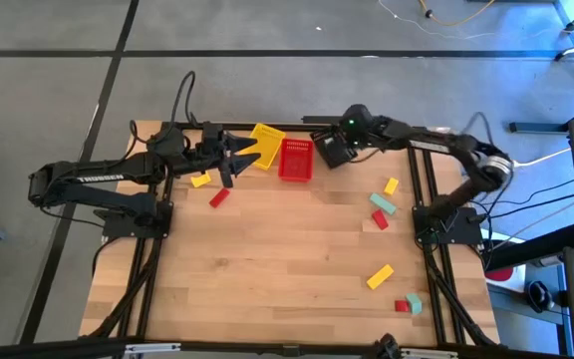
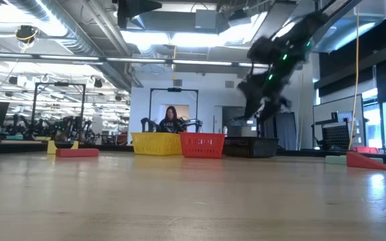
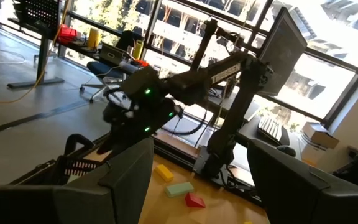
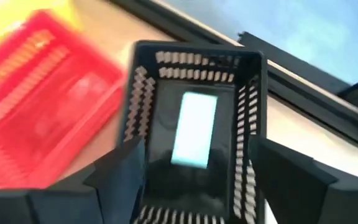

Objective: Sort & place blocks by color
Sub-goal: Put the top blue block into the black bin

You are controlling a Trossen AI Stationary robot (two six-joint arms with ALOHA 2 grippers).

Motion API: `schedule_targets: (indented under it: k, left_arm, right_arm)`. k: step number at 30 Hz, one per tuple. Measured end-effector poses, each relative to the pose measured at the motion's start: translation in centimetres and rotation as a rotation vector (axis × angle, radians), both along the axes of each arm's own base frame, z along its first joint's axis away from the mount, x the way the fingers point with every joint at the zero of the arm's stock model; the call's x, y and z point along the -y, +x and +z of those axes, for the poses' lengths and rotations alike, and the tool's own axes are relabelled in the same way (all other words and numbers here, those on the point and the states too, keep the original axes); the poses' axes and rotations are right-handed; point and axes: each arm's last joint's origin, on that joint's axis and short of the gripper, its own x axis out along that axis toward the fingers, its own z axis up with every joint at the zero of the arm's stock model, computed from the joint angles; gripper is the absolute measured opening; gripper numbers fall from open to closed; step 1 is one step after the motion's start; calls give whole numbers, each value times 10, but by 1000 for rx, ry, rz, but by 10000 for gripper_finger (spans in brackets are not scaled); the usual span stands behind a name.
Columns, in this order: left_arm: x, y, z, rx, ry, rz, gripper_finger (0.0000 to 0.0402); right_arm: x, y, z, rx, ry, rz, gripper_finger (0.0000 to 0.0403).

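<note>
Three slatted baskets stand in a row at the table's far edge: yellow (image 1: pixel 265 145), red (image 1: pixel 295 160) and black (image 1: pixel 327 152). A teal block (image 4: pixel 194 129) lies flat on the black basket's floor (image 4: pixel 166 155). My right gripper (image 4: pixel 194 155) hovers open and empty above the black basket (image 2: pixel 250 146); it also shows in the high view (image 1: pixel 335 148). My left gripper (image 1: pixel 229 165) hovers open and empty by the yellow basket's left side, its fingers wide apart in the left wrist view (image 3: pixel 201 149). A yellow block (image 1: pixel 200 179) and a red block (image 1: pixel 218 197) lie on the table near it.
Loose blocks lie on the table's right half: a yellow one (image 1: pixel 391 185), a teal one (image 1: pixel 382 203) and a red one (image 1: pixel 380 219), then a yellow bar (image 1: pixel 380 276), a red one (image 1: pixel 402 305) and a teal one (image 1: pixel 414 302) near the front right. A person (image 2: pixel 170 120) sits beyond the table.
</note>
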Motion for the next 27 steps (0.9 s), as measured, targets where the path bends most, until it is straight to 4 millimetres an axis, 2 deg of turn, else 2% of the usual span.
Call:
schedule_targets:
  k: [3, 7, 11, 14, 17, 20, 27]
  left_arm:
    - [0, 0, 0, -1, 1, -5, 252]
    - [1, 0, 0, -16, 43, -40, 252]
    - [2, 0, 0, -19, 56, -50, 252]
    - [2, 1, 0, -25, 80, -58, 252]
    - [3, 1, -1, -32, 114, -99, 252]
    - [3, 1, -1, -38, 134, -103, 252]
    - [3, 1, -1, -40, 134, -84, 252]
  right_arm:
    - [-25, -9, 28, 65, 3, 150, 278]
    - [-70, -26, 56, 257, 3, 336, 273]
    - [-114, -49, 75, 537, -2, 449, 273]
    - [-138, -65, 85, 751, -29, 513, 273]
    - [-151, -79, 89, 883, -74, 552, 273]
    - [-155, -86, 92, 912, -114, 518, 273]
    - [-155, -85, 91, 905, -125, 498, 273]
